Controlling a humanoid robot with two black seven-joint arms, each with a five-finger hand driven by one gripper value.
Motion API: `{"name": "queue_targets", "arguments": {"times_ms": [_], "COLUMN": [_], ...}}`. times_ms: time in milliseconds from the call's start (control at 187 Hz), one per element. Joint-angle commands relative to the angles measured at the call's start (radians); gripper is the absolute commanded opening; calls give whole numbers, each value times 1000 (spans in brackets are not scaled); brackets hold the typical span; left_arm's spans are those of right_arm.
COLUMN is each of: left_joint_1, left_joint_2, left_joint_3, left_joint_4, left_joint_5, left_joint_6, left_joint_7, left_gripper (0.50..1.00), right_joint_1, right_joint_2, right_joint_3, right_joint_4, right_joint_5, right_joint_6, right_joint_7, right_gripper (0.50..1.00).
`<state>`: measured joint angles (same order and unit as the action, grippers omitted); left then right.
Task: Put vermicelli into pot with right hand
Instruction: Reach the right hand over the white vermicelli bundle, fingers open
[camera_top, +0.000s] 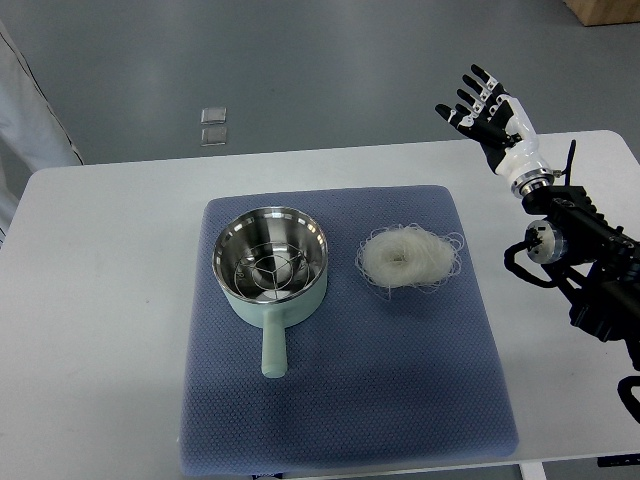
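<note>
A pale green pot (270, 268) with a steel inside and a handle pointing toward me stands on the left half of a blue mat (400, 380). A white nest of vermicelli (408, 257) lies on the mat to the pot's right. My right hand (483, 112) is raised at the table's far right edge, well beyond and to the right of the vermicelli, fingers spread and holding nothing. The left arm does not show.
The mat lies on a white table (100, 300). A small clear object (213, 125) lies on the grey floor beyond the table. A brown box corner (605, 10) shows at the top right.
</note>
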<state>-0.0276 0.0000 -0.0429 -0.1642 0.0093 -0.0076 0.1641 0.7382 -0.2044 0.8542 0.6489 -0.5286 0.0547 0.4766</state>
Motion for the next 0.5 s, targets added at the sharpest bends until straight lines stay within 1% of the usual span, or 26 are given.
{"name": "queue_targets", "arguments": {"times_ms": [0, 123, 369, 497], "left_joint_1": [0, 0, 0, -2], "left_joint_2": [0, 0, 0, 0], "left_joint_3": [-2, -2, -2, -2], "left_joint_4": [0, 0, 0, 0], "left_joint_5": [0, 0, 0, 0], "left_joint_6": [0, 0, 0, 0], "left_joint_7": [0, 0, 0, 0], "left_gripper": [1000, 1000, 1000, 1000], "right_joint_1": [9, 32, 128, 176], "right_joint_2": [-53, -145, -360, -425], "right_joint_3": [-30, -95, -274, -330], "right_joint_4": [34, 120, 340, 417], "right_joint_5": [-137, -326, -703, -832], "right_joint_6": [11, 42, 195, 283], "right_joint_7": [0, 2, 0, 2], "right_gripper": [928, 928, 928, 928]}}
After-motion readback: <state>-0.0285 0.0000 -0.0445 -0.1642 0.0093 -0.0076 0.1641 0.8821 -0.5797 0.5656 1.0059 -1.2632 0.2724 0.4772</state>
